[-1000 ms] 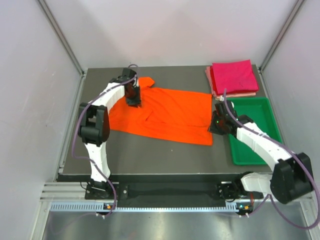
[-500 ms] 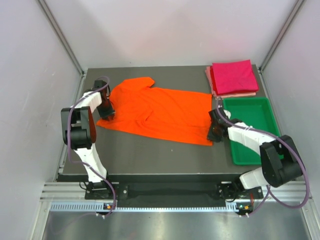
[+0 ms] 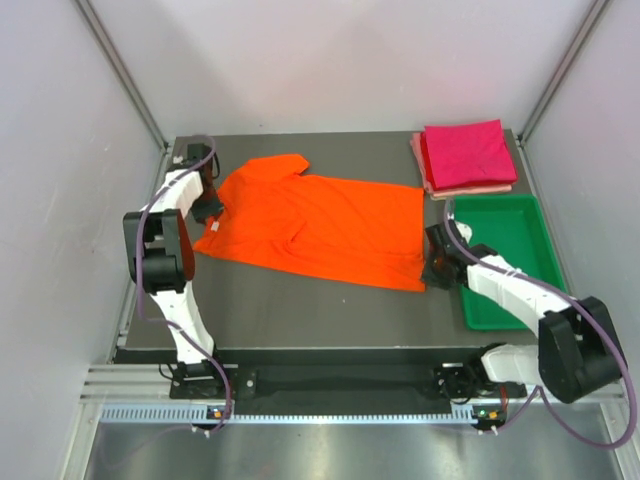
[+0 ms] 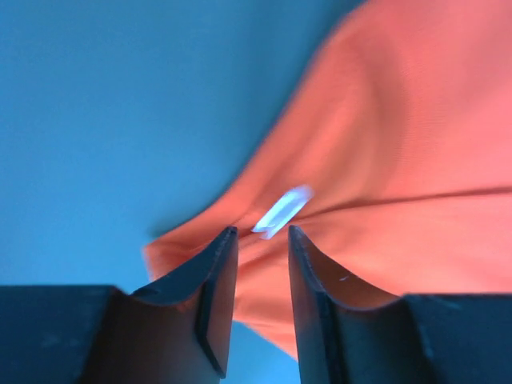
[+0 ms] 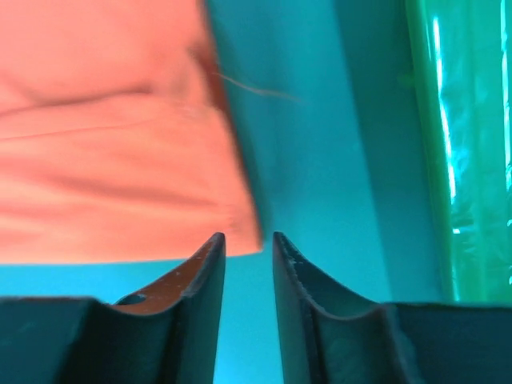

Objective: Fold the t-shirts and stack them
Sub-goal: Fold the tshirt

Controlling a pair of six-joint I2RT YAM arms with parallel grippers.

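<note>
Left gripper [image 3: 208,207] has slid to the orange t-shirt [image 3: 320,225]'s nine-o'clock end, right gripper [image 3: 437,268] at four o'clock, both slightly parted; folding unstarted, two folded t-shirts [image 3: 465,152] already stacked.

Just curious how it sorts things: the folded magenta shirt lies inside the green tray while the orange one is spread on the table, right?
Not quite. The top external view shows the magenta shirt on the pale pink shirt, behind the green tray, not inside it. The orange shirt is indeed spread on the table.
</note>
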